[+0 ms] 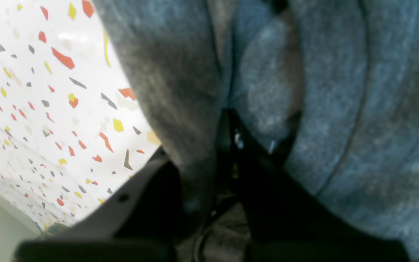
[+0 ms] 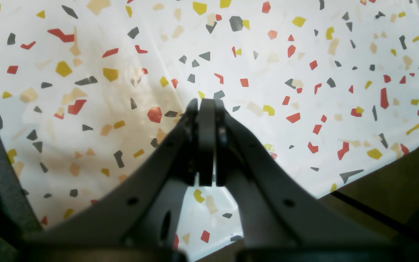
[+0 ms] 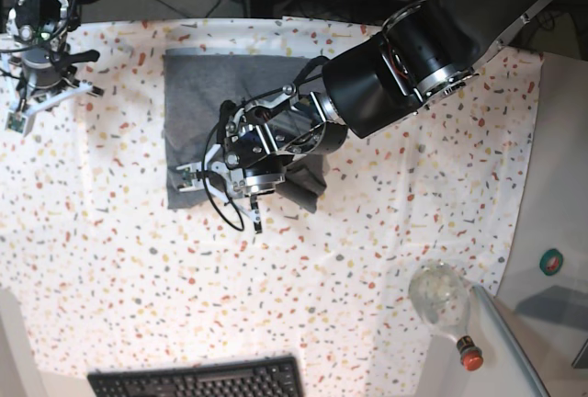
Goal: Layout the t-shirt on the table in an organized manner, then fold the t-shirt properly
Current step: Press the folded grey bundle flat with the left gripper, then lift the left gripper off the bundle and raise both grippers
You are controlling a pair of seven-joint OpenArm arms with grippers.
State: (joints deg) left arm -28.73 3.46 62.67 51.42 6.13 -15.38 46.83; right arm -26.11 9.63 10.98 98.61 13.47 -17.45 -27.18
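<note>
The grey t-shirt [image 3: 216,94] lies as a rough rectangle on the flecked table [image 3: 367,232], at the back left of the middle. My left gripper [image 3: 209,169] is over the shirt's front edge. In the left wrist view its fingers [image 1: 253,153] are shut on a fold of the t-shirt [image 1: 180,72], and fabric fills most of that view. A dark bunch of cloth [image 3: 301,190] hangs under the wrist. My right gripper [image 2: 206,103] is shut and empty just above bare table [image 2: 304,65]. In the base view it [image 3: 44,92] stands at the far left, apart from the shirt.
A clear bottle [image 3: 443,298] with a red cap [image 3: 469,357] lies at the table's front right corner. A black keyboard [image 3: 197,380] lies at the front edge. A plain grey surface [image 3: 560,195] borders the table on the right. Cables and equipment stand behind the table.
</note>
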